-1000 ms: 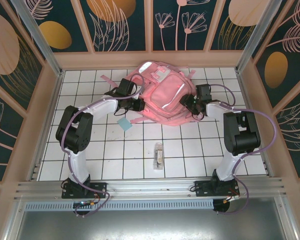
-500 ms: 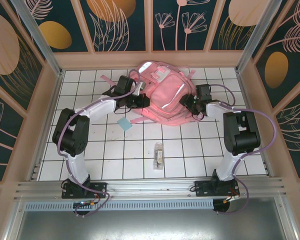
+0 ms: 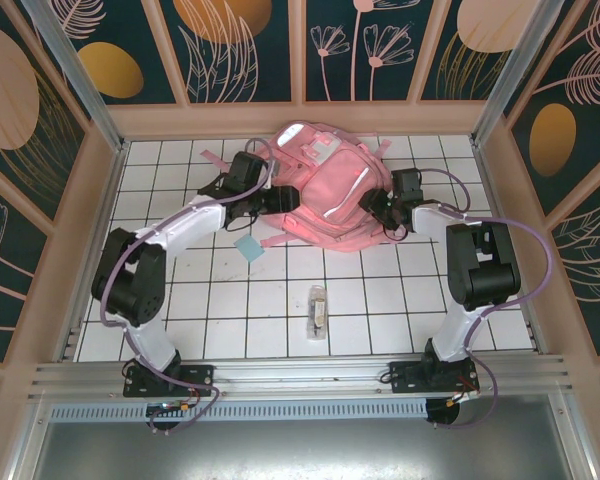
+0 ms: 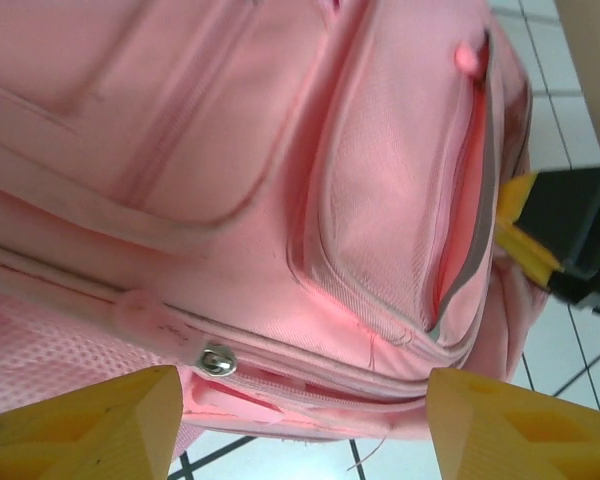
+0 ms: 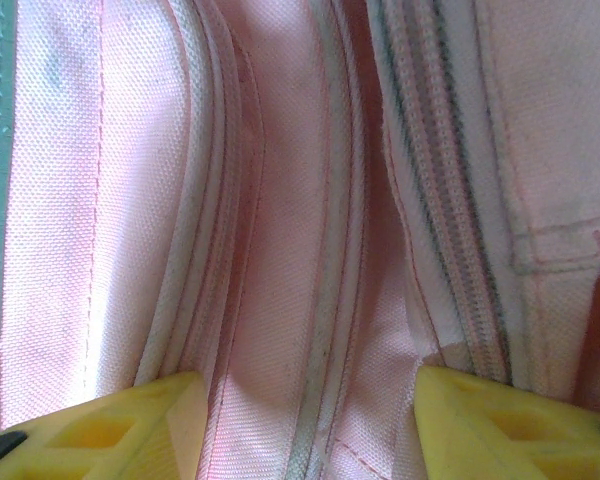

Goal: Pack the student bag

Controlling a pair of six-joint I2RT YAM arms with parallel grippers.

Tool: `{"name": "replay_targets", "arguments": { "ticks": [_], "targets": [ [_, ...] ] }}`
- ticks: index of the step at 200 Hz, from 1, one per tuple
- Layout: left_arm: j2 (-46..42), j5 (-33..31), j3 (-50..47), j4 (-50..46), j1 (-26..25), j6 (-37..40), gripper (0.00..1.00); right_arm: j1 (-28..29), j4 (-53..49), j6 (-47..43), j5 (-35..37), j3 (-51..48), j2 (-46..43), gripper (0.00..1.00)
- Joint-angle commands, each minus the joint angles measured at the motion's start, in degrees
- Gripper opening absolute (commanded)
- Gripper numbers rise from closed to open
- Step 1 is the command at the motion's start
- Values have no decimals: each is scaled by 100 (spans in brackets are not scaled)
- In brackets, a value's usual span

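The student bag (image 3: 325,195), a large pink backpack, lies at the back middle of the tiled table. My left gripper (image 3: 280,200) is at its left side. In the left wrist view this gripper (image 4: 305,430) stands open, its yellow fingertips (image 4: 100,425) wide apart just below the bag's zipped edge and a silver zipper slider (image 4: 217,359). My right gripper (image 3: 373,207) presses into the bag's right side. In the right wrist view this gripper (image 5: 310,430) is part open around bunched folds of the bag's pink fabric (image 5: 280,250), which reach both fingers.
A small teal card (image 3: 249,247) lies on the tiles left of the bag. A small clear-wrapped item (image 3: 318,308) rests nearer the front middle. A pink strap (image 3: 215,160) trails off to the bag's left. Wooden walls (image 3: 105,190) close in the table.
My left gripper has opened after being shut at the bag's zipper edge, and its arm's elbow has swung out to the left. The right arm has not moved.
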Motion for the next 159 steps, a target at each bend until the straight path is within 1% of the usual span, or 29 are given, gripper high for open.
{"name": "replay_targets", "arguments": {
  "ticks": [1, 28, 50, 65, 82, 95, 113, 131, 159],
  "targets": [
    [-203, -540, -290, 363, 119, -483, 65, 163, -96, -30, -259, -9, 197, 58],
    [-109, -469, -618, 872, 186, -1025, 62, 177, -80, -21, -249, -9, 167, 58],
    [65, -202, -947, 1592, 191, -1677, 59, 191, -52, 3, -259, -13, 165, 58],
    [190, -131, -1154, 2153, 186, -2109, 58, 205, -15, 16, -267, -31, 172, 58],
    [304, -108, -1250, 2619, 191, -2452, 57, 216, 17, 30, -285, -69, 190, 58],
    [400, -87, -1245, 2853, 179, -2629, 54, 217, 42, 39, -302, -88, 208, 58],
    [542, -111, -1185, 2961, 179, -2709, 46, 222, 59, 35, -299, -105, 209, 58],
    [659, -155, -1125, 2951, 181, -2707, 34, 217, 61, 31, -286, -104, 206, 58],
    [686, -272, -1075, 2703, 179, -2478, 17, 217, 60, 1, -268, -97, 211, 58]
  ]
}}
